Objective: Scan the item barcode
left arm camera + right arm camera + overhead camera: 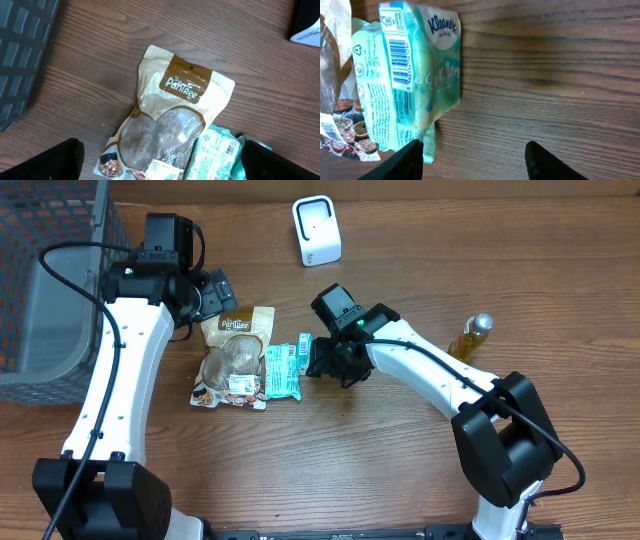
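A teal Kleenex tissue pack [283, 370] lies on the wooden table, overlapping the right edge of a brown Pantree snack pouch [235, 355]. In the right wrist view the tissue pack [415, 70] shows a barcode [399, 62] on its side. My right gripper [472, 162] is open just right of the pack, with only bare table between its fingers and its left finger [400, 162] by the pack's corner. My left gripper [165, 162] is wide open above the pouch [170, 120], holding nothing. The white scanner [316, 230] stands at the back centre.
A grey mesh basket [50, 280] fills the far left, close to my left arm. A yellow bottle [470, 337] lies at the right, beside my right arm's forearm.
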You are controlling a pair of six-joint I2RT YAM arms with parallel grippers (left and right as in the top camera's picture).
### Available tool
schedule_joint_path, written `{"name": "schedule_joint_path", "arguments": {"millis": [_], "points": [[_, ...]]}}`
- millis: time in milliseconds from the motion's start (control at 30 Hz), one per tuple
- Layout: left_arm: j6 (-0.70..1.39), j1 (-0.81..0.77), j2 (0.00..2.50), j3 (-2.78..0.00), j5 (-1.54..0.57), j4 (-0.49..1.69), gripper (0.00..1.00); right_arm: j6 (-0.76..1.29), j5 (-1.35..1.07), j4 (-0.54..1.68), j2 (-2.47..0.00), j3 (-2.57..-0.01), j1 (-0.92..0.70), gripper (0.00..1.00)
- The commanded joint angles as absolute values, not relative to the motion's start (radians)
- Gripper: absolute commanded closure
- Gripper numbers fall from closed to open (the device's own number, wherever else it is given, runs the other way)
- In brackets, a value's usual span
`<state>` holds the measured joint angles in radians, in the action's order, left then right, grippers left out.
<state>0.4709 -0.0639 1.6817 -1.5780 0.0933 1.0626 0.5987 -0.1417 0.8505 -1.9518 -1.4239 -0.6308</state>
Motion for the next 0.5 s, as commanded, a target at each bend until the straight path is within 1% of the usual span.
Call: {"name": "schedule_joint_path", "arguments": {"millis": [0,467], "points": [[0.468,-0.066,1.676,-1.59,0.1,1.063,0.0,0.598,-0.123,0.847,-1.942,-1.42,-0.63,0.37],[0.467,-0.066,1.676,-1.59,0.1,1.063,0.01,0.599,-0.123,0.847,-1.942,-1.42,-0.63,0.36]]}}
